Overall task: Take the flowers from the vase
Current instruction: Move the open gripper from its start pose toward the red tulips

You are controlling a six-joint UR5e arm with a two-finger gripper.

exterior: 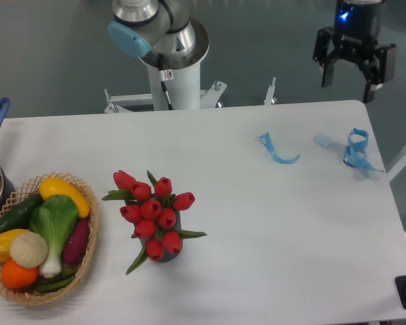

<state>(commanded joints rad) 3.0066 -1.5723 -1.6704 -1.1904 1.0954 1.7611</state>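
Though the task calls for lifting the red tulips, the gripper hangs released with fingers spread, holding nothing, beyond the table's far edge. The bunch stands well apart from it, far to its left in the view and much nearer the camera, seated in the dark grey vase, which the buds and leaves almost hide. Just beyond the bunch from the tool sits a wicker basket of vegetables. Two blue ribbon scraps lie close below the tool. Likely risks: closing on the soft buds rather than the stems could crush them or let them slip; a grip catching the vase rim might drag or topple the vase.
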